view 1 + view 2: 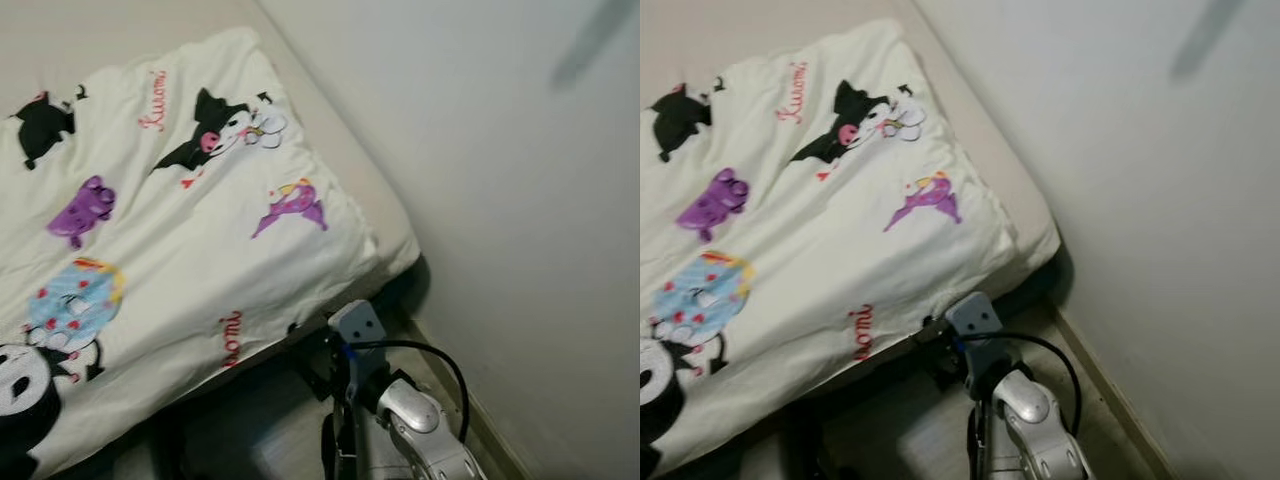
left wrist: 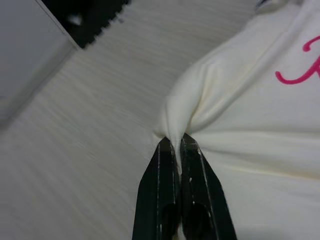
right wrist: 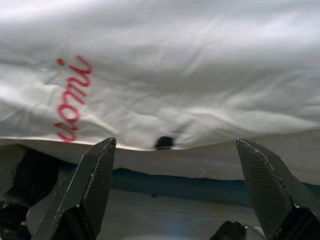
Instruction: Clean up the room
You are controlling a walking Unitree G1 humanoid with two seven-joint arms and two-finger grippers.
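Duvet [image 1: 200, 230] edge pinched in left end effector [image 2: 177, 145]; right end effector [image 3: 175, 190] spread wide near mattress [image 3: 210, 162] edge.

Both eye views look forward and down from the head at the bed's corner by the wall [image 1: 520, 200], sharing the printed duvet [image 1: 180, 220]. The left wrist view sits close on a pinched duvet fold above the floor [image 2: 100, 110]. The right wrist view faces the duvet's hanging edge closely.
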